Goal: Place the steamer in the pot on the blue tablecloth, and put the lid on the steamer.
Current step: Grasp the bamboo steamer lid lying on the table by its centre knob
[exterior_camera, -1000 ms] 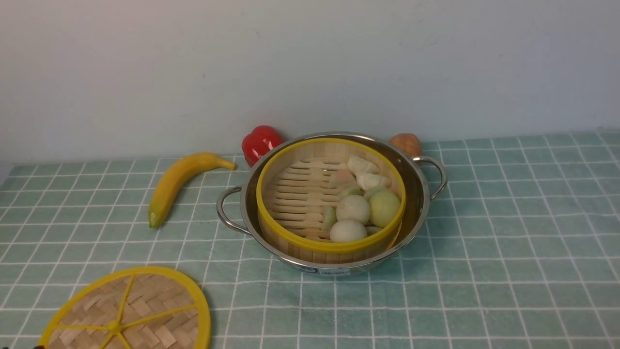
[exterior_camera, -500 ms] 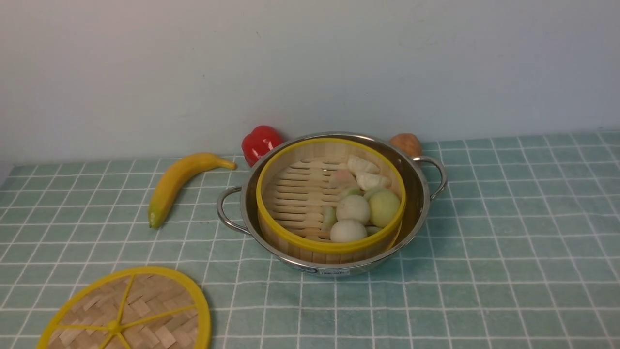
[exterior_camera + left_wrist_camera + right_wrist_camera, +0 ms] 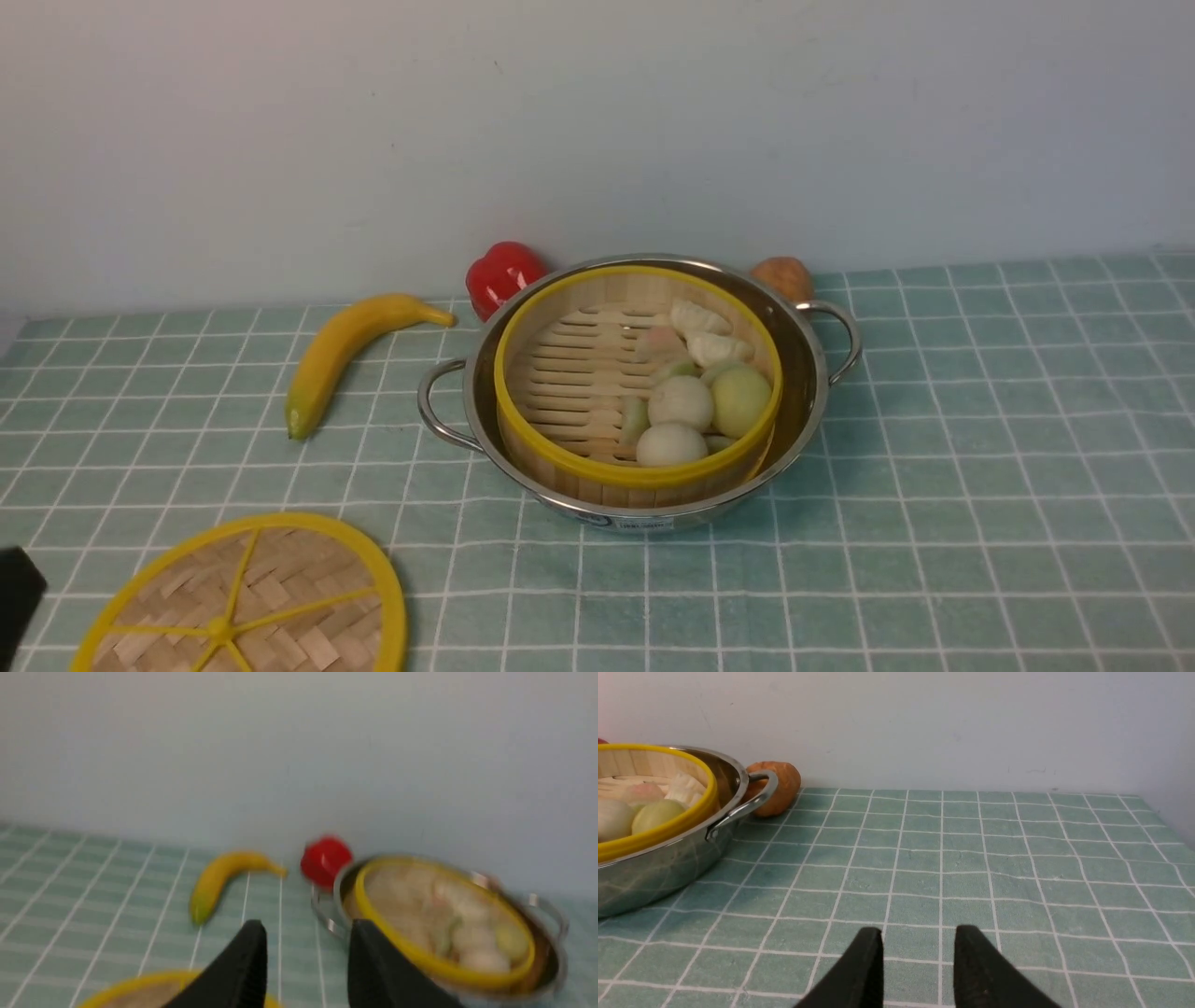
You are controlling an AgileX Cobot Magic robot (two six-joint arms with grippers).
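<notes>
On your left, the left gripper, its fingers parted around nothing, is near the lid (woven, yellow-rimmed); the steamer sits inside the pot; your right gripper has its fingers apart, empty.

A small pale label can be seen on the outer side of the steel pot, below its rim; dark printed characters are shown on it, but they are too small and blurred to be read. Beside it, a dark curved mark is likewise illegible.
</notes>
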